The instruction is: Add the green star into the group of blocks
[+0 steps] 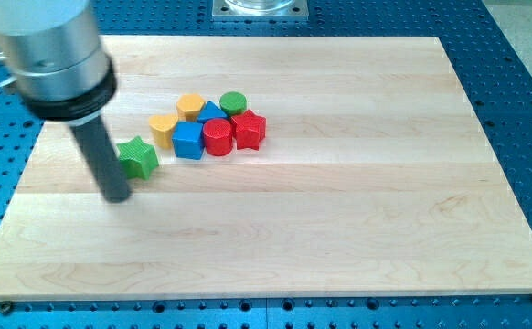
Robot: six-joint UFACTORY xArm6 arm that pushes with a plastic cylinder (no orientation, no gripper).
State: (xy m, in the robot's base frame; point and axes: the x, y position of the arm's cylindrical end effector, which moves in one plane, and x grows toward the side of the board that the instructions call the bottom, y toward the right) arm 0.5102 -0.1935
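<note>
My tip (pixel 117 195) (a bare rod, with no jaws to spread or pinch) is resting on the wooden board (pixel 339 238), just left of and below the green star (pixel 138 157). The star is sitting slightly apart from the cluster to its right: yellow heart (pixel 163 129), blue cube (pixel 188 140), yellow hexagon (pixel 191 106), blue triangle (pixel 212 112), red cylinder (pixel 218 136), green cylinder (pixel 233 102), red star (pixel 249 129).

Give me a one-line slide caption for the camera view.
My tip sits just left of the green star, which lies slightly apart from the block group.
</note>
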